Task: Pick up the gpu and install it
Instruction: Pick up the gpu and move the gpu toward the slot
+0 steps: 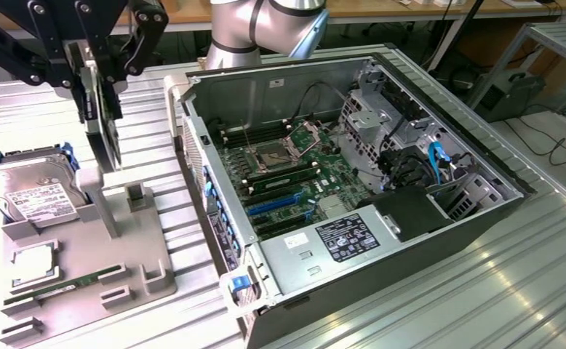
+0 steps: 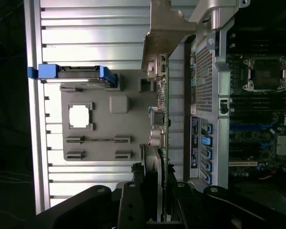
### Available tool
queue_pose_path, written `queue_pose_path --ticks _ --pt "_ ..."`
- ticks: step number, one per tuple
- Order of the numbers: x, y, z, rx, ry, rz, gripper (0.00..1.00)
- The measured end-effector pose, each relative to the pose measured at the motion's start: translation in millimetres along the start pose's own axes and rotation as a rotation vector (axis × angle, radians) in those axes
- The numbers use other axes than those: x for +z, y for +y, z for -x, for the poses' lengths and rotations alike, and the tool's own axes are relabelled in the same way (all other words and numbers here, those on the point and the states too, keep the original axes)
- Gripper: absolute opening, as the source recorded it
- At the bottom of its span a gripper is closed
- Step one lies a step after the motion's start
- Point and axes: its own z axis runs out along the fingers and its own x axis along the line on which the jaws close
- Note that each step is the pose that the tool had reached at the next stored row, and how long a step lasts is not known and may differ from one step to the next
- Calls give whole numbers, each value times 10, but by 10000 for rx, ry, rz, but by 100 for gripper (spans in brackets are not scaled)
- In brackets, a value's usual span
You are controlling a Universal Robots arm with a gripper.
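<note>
gripper (image 1: 99, 62) raised, fingers pointing down
exterior view: gripper at 11 o'clock, jaws pinched on top edge of the gpu (image 1: 102, 131); arm (image 1: 263, 25) joint at 12 o'clock.

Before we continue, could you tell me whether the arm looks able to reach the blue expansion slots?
Probably yes: the case is open, nothing covers the blue slots, and the end effector holds the gpu above the gray tray beside it.

the gpu (image 1: 102, 131), thin dark card with pale bracket, hangs upright beside the open case (image 1: 477, 243).
</note>
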Motion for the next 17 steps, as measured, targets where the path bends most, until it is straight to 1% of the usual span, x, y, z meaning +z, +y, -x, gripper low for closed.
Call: queue_pose_path --ticks 3,11,17 --pt "-28 0 0 0 0 -1 27" --pt "-30 0 3 1 1 -3 27" --pt "-30 1 75 -1 0 -4 27"
